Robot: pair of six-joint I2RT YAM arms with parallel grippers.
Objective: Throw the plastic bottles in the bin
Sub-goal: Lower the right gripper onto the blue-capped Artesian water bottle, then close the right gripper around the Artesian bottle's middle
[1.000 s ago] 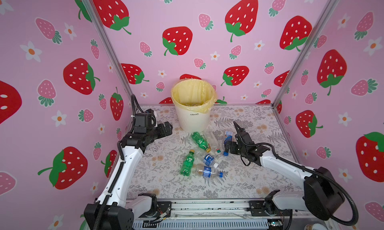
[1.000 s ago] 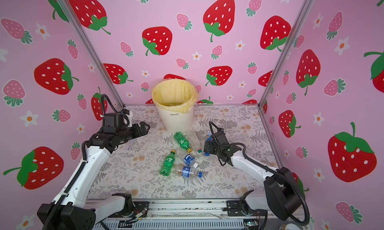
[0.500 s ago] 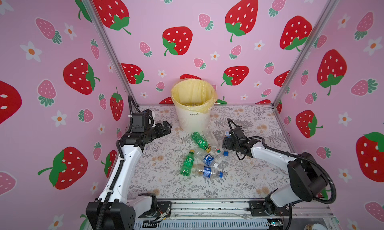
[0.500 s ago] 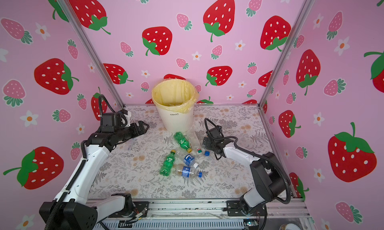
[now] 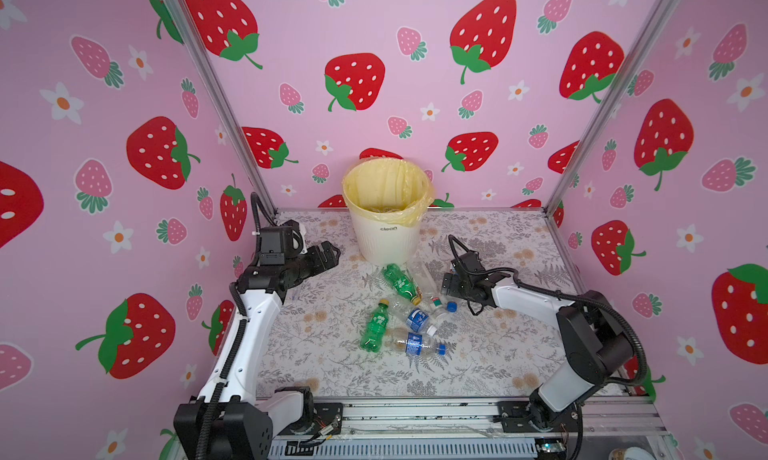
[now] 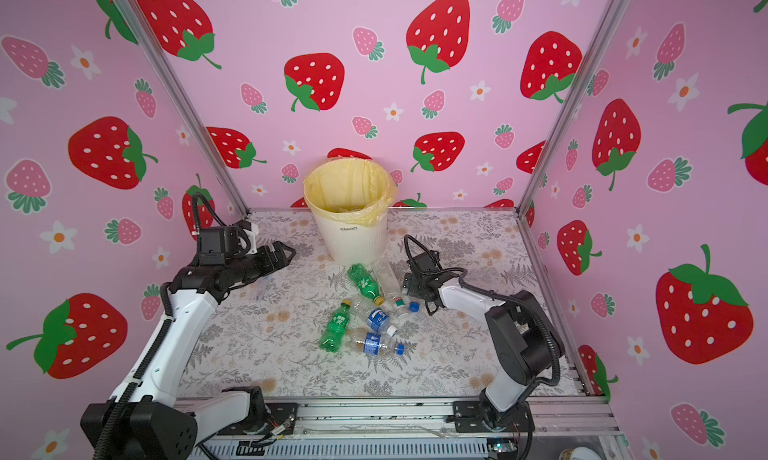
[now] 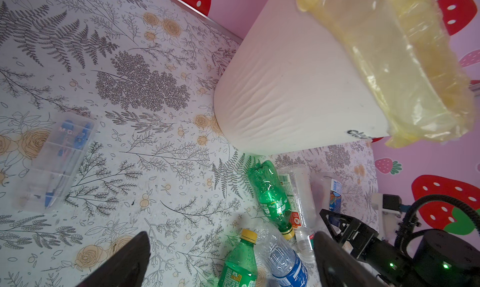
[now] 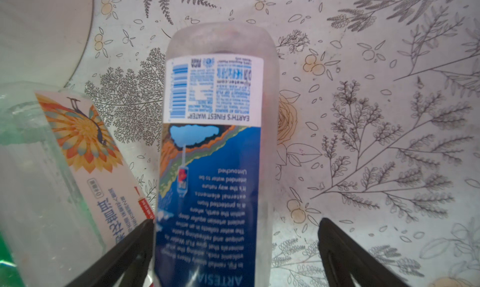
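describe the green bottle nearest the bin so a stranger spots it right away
Find the white bin with the yellow liner at the back of the table. At its foot lies a green bottle, base toward the bin, yellow cap pointing away. The other green bottle lies farther forward, cap aimed back at the bin.

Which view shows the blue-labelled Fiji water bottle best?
Right wrist: the Fiji bottle fills the frame, label readable. Left wrist catches only a label strip; both top views show it small, partly under the right arm.
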